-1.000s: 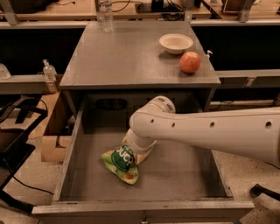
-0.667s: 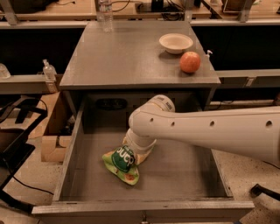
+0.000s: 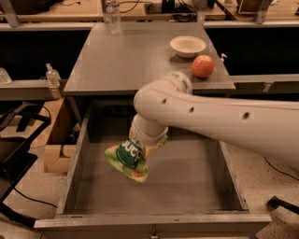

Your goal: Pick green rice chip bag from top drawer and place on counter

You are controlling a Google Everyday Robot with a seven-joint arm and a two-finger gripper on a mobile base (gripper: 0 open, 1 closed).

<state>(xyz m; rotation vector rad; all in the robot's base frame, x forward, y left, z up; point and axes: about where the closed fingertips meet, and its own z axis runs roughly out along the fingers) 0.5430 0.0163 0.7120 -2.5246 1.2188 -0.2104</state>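
Observation:
The green rice chip bag (image 3: pixel 127 157) hangs crumpled from my gripper (image 3: pixel 143 142), lifted above the flat bottom of the open top drawer (image 3: pixel 191 182). The gripper points down from the white arm's wrist, over the drawer's left-middle part, and is shut on the bag's top edge. The bag hides most of the fingers. The grey counter (image 3: pixel 135 53) lies just behind and above the drawer. My arm reaches in from the right, across the counter's front edge.
On the counter's right side stand a white bowl (image 3: pixel 188 45) and a red-orange fruit (image 3: pixel 203 66). A water bottle (image 3: pixel 111 10) stands at its back left. A cardboard box (image 3: pixel 57 156) and a black frame (image 3: pixel 18 154) stand left of the drawer.
The arm has risen. The bag, which lay on the drawer bottom, now hangs from the gripper above it.

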